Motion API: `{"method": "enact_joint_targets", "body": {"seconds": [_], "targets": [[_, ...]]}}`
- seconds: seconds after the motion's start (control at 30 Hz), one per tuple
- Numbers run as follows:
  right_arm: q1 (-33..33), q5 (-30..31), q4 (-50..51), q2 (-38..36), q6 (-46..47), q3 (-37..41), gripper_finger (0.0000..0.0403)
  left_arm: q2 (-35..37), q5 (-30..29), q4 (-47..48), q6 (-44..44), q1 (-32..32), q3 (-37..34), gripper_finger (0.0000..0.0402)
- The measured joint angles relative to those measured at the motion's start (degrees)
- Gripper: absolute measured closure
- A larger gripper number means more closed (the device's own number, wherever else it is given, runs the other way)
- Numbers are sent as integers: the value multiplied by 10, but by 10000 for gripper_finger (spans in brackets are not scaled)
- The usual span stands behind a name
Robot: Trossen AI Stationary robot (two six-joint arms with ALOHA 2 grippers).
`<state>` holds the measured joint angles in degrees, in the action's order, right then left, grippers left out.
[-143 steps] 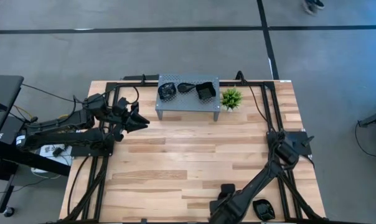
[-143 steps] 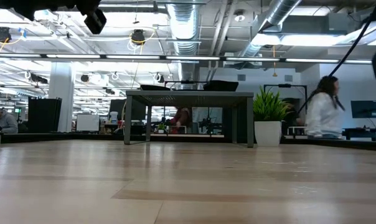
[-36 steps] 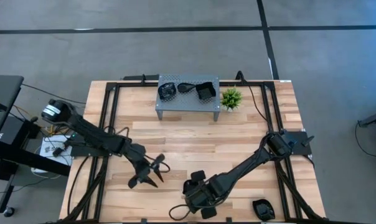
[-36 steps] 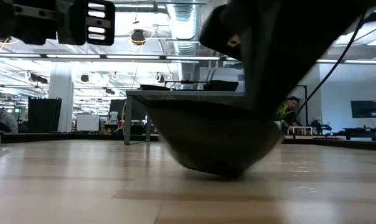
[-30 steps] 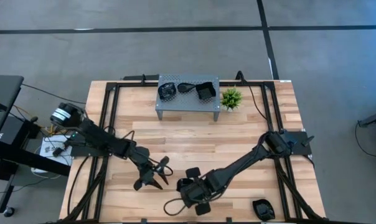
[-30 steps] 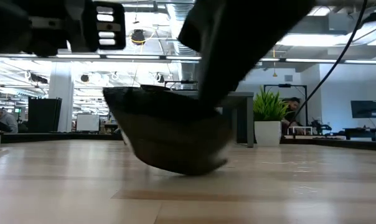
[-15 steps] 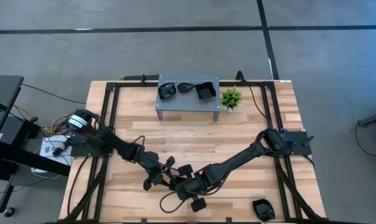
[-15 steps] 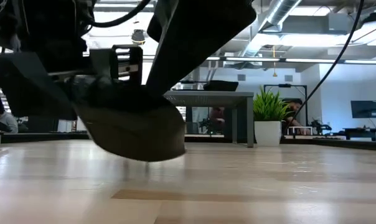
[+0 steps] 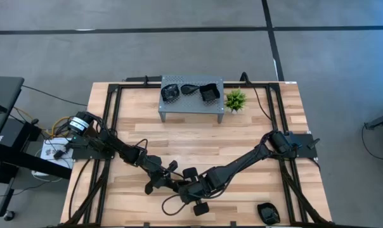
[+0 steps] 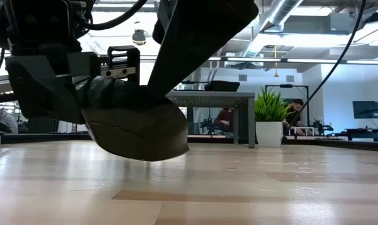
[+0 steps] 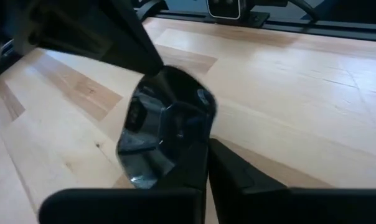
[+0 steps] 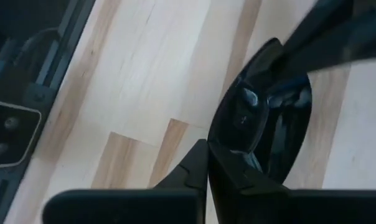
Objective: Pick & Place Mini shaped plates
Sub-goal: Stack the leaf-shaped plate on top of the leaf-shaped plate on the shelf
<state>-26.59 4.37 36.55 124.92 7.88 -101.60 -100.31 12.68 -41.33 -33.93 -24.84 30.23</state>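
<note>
A: Where's the plate?

B: I see one glossy black mini plate (image 11: 166, 134) held clear above the front middle of the counter (image 9: 255, 133), both arms meeting at it. My left gripper (image 9: 174, 184) has its jaws pinched on one edge; my right gripper (image 9: 184, 185) has its jaws pressed onto the opposite rim.

A: And the others?

B: Three more mini plates (image 9: 190, 90) sit on the grey perforated stand (image 9: 191, 107) at the back, beside the small green plant (image 9: 235, 99).
</note>
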Motion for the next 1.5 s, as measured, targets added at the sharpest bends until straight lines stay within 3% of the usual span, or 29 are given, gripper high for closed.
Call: {"method": "enact_joint_targets", "body": {"seconds": [0.3, 0.43, 0.6, 0.73, 0.83, 0.97, 1.13, 1.2, 1.37, 1.43, 1.5], "targets": [[19, 2, -1, 0, 8, -3, 336, 0, 4, -3, 9, -19, 0, 395], [22, 1, 45, -2, 8, -47, 322, 1, -2, -2, 38, -39, 0, 393], [24, 5, 170, -3, -6, -137, 320, 4, -34, 1, 66, -53, 0, 395], [15, 15, 334, -6, 32, -207, 322, 34, -99, 9, 105, -56, 0, 391], [-6, 79, 440, -19, 91, -246, 327, 92, -169, 54, 101, -55, 1, 393], [-62, 245, 498, -54, 148, -227, 332, 211, -237, 171, 20, -35, 17, 394], [-142, 418, 412, -109, 204, -111, 332, 358, -261, 330, -99, 47, 61, 393], [-157, 444, 339, -127, 221, -49, 332, 409, -258, 387, -130, 104, 82, 395], [-144, 412, 122, -158, 220, 98, 333, 465, -134, 483, -266, 264, 109, 393], [-123, 366, 51, -161, 221, 145, 333, 471, -87, 482, -292, 326, 110, 394], [-100, 302, -18, -162, 220, 184, 333, 470, -76, 480, -328, 380, 110, 393]]}}
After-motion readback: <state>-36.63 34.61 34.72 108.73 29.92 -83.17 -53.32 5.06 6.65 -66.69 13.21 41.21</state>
